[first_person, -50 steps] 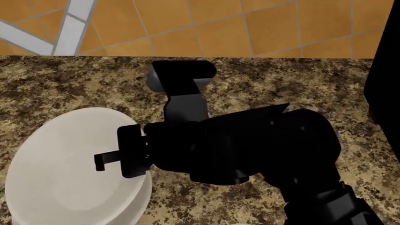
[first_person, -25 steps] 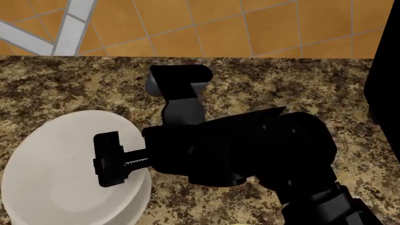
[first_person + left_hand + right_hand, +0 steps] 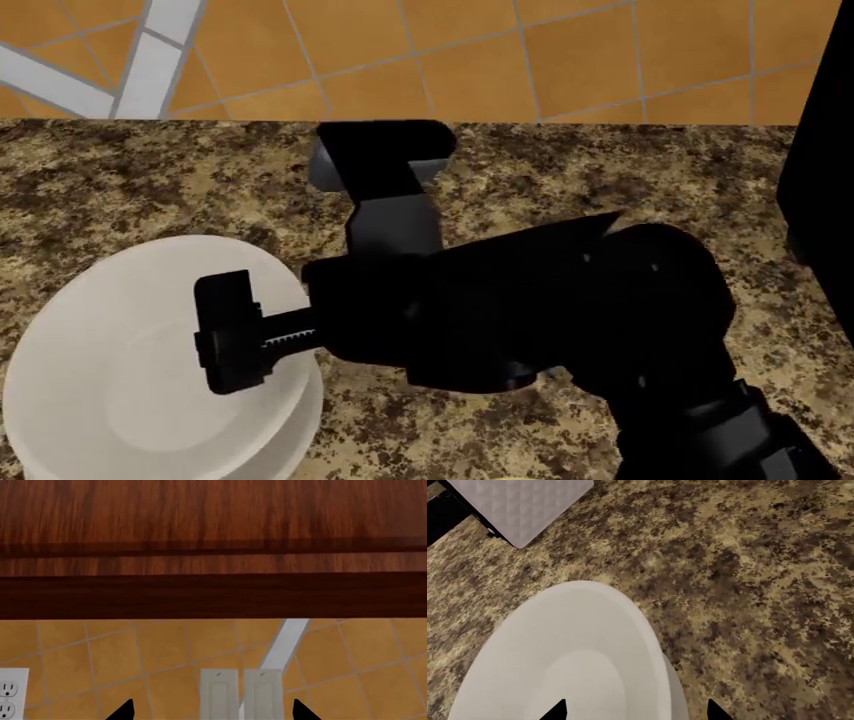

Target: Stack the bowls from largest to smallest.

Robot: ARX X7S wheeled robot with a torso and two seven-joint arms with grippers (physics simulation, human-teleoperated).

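Observation:
A large white bowl point(image 3: 120, 380) rests on the speckled counter at the lower left of the head view. A second white rim point(image 3: 296, 440) shows just under it, so it sits nested in another white bowl. My right gripper point(image 3: 267, 345) hangs open over the bowl's right side. In the right wrist view the bowl point(image 3: 560, 660) fills the lower left, and the right gripper point(image 3: 635, 711) straddles its rim with wide-apart tips. My left gripper point(image 3: 213, 711) is open, holds nothing and faces the tiled wall. It is not seen in the head view.
My black right arm point(image 3: 534, 310) covers the counter's middle. A dark appliance point(image 3: 821, 150) stands at the right edge. A white quilted block point(image 3: 520, 505) lies on the counter beyond the bowl. Wall switches point(image 3: 240, 692), an outlet point(image 3: 10, 692) and a wooden cabinet point(image 3: 213, 540) face the left wrist.
My right gripper's jaws have spread apart, the outer finger sliding left over the bowl. The bowl has settled slightly lower and to the left.

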